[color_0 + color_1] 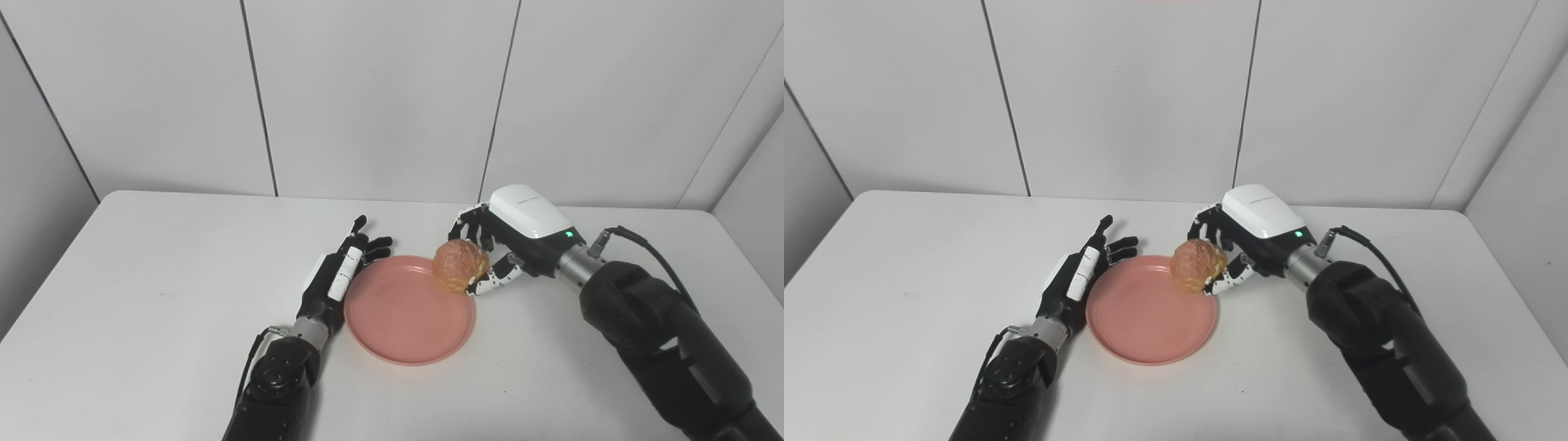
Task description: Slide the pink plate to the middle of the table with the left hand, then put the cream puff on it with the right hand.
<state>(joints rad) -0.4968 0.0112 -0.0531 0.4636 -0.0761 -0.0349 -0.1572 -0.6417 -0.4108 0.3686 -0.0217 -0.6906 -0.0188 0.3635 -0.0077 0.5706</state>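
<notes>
The pink plate (401, 321) lies flat near the middle of the white table (153, 288). My left hand (343, 269) rests open on the table against the plate's left rim, fingers stretched forward. A golden-brown cream puff (459, 265) is held over the plate's far right edge. My right hand (499, 245) is shut on the cream puff, thumb below it and fingers behind. Whether the puff touches the plate cannot be told.
White wall panels (380, 92) rise right behind the table's back edge. The table's right edge (1519, 294) runs close to my right arm (1384, 343). Bare tabletop spreads to the left and in front of the plate.
</notes>
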